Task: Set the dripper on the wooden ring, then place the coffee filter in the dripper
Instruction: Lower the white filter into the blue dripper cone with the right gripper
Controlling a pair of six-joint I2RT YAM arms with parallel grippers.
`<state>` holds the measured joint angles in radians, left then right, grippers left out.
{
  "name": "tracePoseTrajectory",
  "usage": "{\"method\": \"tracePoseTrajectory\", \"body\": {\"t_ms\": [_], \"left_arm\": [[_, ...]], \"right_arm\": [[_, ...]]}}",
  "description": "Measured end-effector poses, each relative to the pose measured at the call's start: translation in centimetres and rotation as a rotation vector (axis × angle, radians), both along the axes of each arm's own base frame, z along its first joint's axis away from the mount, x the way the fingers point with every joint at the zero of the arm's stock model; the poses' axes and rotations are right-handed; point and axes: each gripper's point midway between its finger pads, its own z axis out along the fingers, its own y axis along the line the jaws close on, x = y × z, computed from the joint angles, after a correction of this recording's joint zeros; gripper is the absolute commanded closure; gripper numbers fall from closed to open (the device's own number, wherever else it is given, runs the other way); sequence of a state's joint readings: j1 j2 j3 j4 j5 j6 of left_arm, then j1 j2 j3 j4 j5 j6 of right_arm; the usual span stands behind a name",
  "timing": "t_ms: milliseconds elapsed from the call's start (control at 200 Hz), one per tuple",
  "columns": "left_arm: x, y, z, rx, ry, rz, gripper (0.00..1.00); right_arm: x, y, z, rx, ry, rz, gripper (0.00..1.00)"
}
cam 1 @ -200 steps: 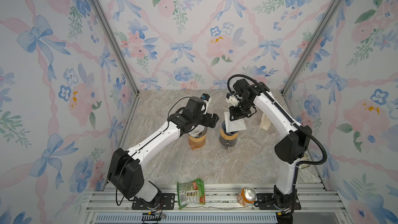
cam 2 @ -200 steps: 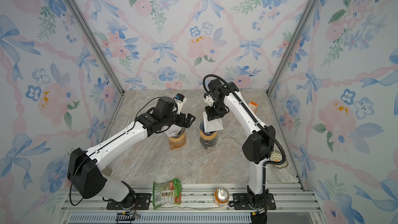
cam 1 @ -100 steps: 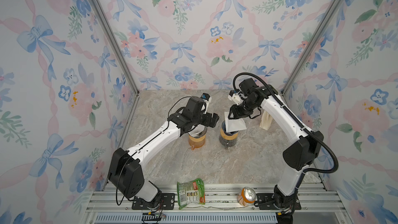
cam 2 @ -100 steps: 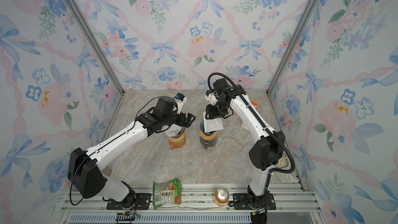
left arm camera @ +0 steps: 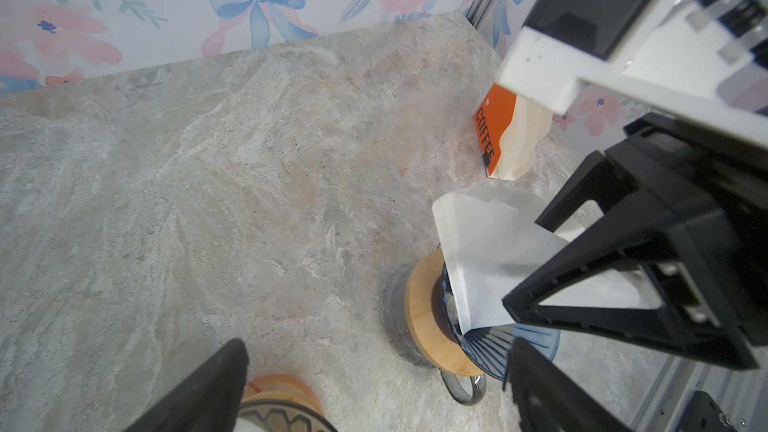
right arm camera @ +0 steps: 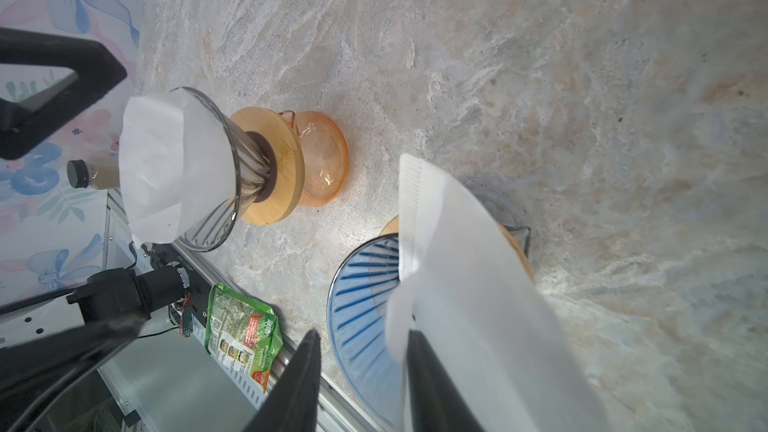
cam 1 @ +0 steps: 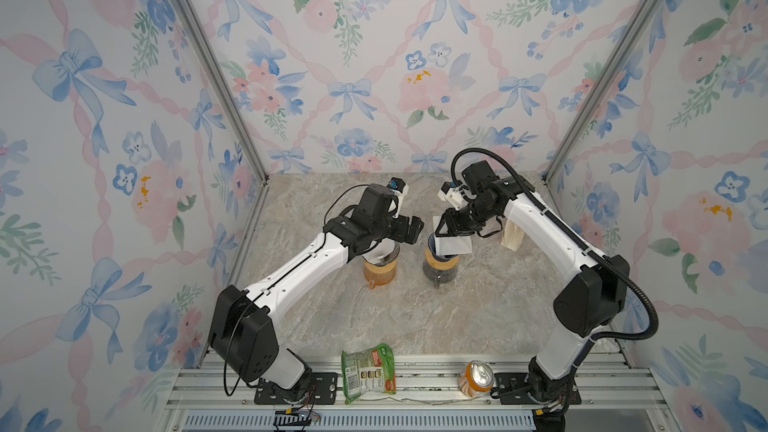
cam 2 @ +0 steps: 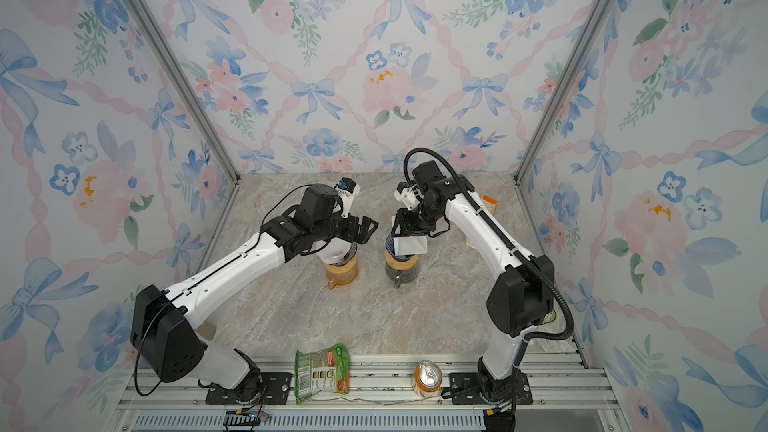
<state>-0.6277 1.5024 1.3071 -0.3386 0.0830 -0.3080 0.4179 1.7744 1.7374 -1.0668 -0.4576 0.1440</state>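
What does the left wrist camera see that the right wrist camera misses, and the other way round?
Only the left wrist view shows the orange and cream coffee bag near the wall. Only the right wrist view shows the green snack packet and the small black-capped bottle. Both show the white paper coffee filter poking out of the blue ribbed dripper.

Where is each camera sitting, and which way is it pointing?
Both top views: high at the front, looking down at the whole table; both arms show, with left gripper and right gripper.
Left wrist: on the left arm, facing the filter at the blue dripper; own fingers show.
Right wrist: on the right arm, looking down into that dripper; own fingers show.
Shared: both wrist views see that filter and dripper.
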Motion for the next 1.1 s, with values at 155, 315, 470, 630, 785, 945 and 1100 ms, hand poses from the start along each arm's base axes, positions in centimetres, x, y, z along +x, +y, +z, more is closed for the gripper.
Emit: {"method": "tracePoseTrajectory", "body": {"t_ms": [155, 315, 470, 630, 785, 945, 1100], "left_arm": [[0.1, 0.2, 0.0, -0.001, 0.002, 0.016, 0.02], [0.2, 0.3, 0.0, -0.002, 0.003, 0.026, 0.02], [0.2, 0.3, 0.0, -0.004, 0.005, 0.029, 0.02], [0.2, 0.3, 0.0, -0.012, 0.012, 0.036, 0.02], [0.2, 0.3, 0.0, -0.016, 0.015, 0.04, 0.02], [0.2, 0.3, 0.0, -0.024, 0.022, 0.047, 0.02], [0.2, 0.3, 0.0, -0.03, 0.028, 0.052, 0.02]], "right_arm": [[-0.1, 0.7, 0.6, 0.041, -0.013, -0.002, 0.63], [-0.2, 1.8, 0.6, 0.066, -0.018, 0.0, 0.62], [-0.6, 2.7, 0.5, 0.073, -0.013, 0.007, 0.61], [-0.5, 3.2, 0.6, 0.082, -0.021, 0.009, 0.6], [-0.5, 3.2, 0.8, 0.085, -0.026, 0.009, 0.6], [-0.3, 3.3, 1.5, 0.094, -0.045, 0.01, 0.59], [-0.4, 3.3, 2.1, 0.104, -0.059, 0.015, 0.59]]}}
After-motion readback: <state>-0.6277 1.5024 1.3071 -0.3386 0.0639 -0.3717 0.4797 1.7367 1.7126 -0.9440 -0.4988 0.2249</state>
